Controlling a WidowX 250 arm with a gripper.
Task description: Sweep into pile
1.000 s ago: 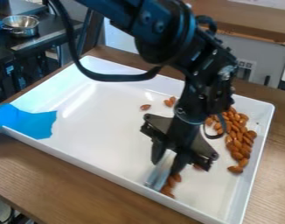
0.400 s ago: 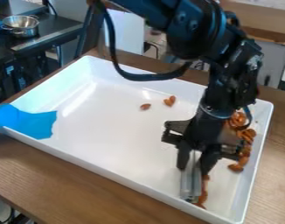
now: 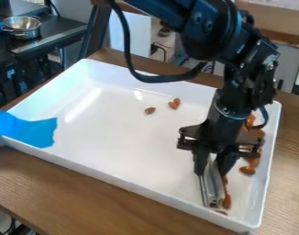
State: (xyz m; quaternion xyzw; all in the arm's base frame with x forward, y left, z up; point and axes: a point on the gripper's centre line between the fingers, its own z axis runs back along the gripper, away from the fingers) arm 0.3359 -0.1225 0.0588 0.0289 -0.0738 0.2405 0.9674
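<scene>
At the near edge of a white tray (image 3: 103, 170) on a wooden table (image 3: 85, 209), a black robot gripper (image 3: 210, 170) holds a slim, silvery scraper (image 3: 212, 188), its fingers closed about the upper end and the blade tilted down to the tray floor. A few almonds (image 3: 226, 199) lie just beside the blade, between it and the tray's right-hand wall. More almonds, partly hidden by the arm, line that wall, while three strays, among them a lone almond (image 3: 150, 110) and a close pair (image 3: 174, 103), sit well apart toward the far side.

The nuts look light, hard and dry, likely to skid or roll on the smooth floor but unlikely to crush; a slow push with the blade's flat face should suit them better than pinching. The scraper appears stiff and slick, best gripped high and square, as here, since a hard press against the wall could twist it loose.
</scene>
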